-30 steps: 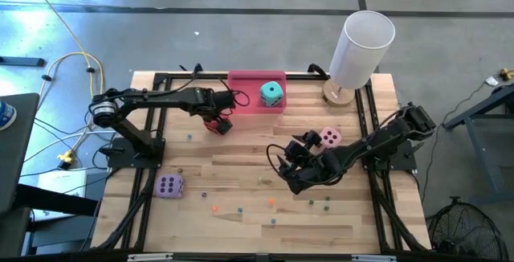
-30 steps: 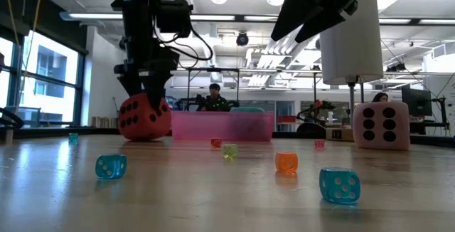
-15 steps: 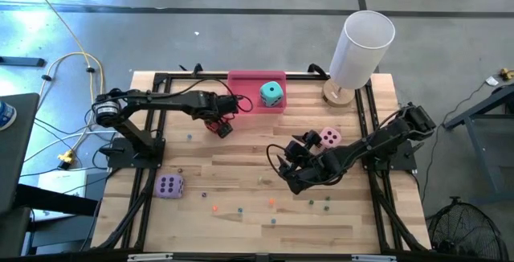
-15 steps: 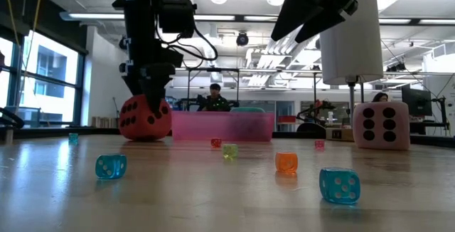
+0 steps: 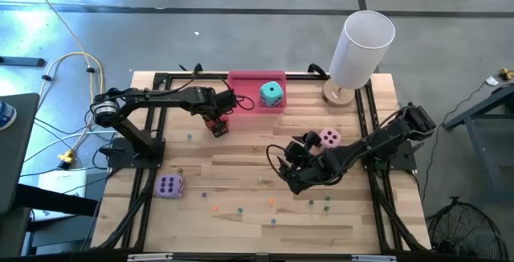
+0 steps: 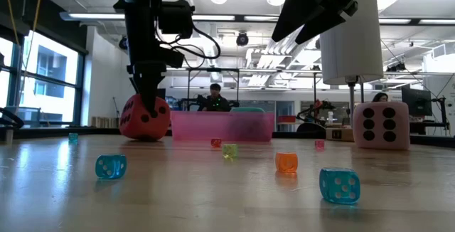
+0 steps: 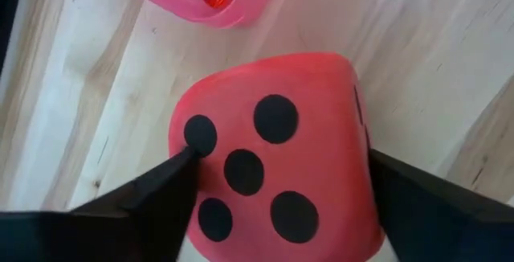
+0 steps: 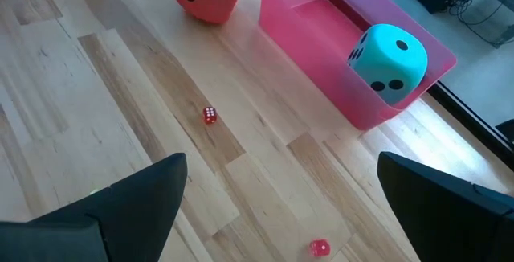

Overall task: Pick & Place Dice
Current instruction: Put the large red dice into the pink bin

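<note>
Straddling the red die (image 7: 273,173) upper left of the high view, left gripper (image 5: 215,122) jaws are closing toward its sides; the soft cube may slip.

A lab or workshop: bare concrete floor (image 5: 241,37), exposed ceiling ducts (image 6: 242,43), workbenches behind the table (image 5: 241,182).

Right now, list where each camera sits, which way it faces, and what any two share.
High: overhead, straight down on table, both arms.
Low: table height, looking across; arms drop in from above.
Left wrist: down on red die between left gripper fingers.
Right wrist: past right gripper toward pink tray, teal die.
All share the red die.
</note>
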### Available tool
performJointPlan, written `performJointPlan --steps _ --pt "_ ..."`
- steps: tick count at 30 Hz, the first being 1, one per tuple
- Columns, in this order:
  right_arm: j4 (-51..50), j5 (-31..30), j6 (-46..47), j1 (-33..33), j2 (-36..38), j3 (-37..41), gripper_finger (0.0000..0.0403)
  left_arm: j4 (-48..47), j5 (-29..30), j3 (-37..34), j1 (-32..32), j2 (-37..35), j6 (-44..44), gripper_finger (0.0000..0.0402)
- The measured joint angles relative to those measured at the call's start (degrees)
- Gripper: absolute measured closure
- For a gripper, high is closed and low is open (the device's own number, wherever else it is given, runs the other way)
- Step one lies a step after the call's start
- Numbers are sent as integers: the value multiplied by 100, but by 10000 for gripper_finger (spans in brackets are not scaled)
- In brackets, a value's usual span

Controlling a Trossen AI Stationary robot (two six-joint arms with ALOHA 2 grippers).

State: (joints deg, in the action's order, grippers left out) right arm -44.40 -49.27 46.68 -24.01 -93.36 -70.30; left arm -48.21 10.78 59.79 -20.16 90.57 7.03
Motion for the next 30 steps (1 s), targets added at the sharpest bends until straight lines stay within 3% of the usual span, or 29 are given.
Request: performJointPlan --steps 5,9,15,21,30 --pt "0 1 -14 2 0 0 3 56 -80 -2 -113 -237 -127 194" --pt "2 1 -44 0 0 0 3 51 29 -19 13 -560 -125 239" --pt "2 1 -44 1 0 0 3 -71 -389 -33 235 -932 -150 252" --pt "7 -1 -44 0 0 0 3 123 -410 15 292 -941 -325 253" --pt "2 -2 -46 1 0 0 3 360 -464 870 199 -978 -904 253"
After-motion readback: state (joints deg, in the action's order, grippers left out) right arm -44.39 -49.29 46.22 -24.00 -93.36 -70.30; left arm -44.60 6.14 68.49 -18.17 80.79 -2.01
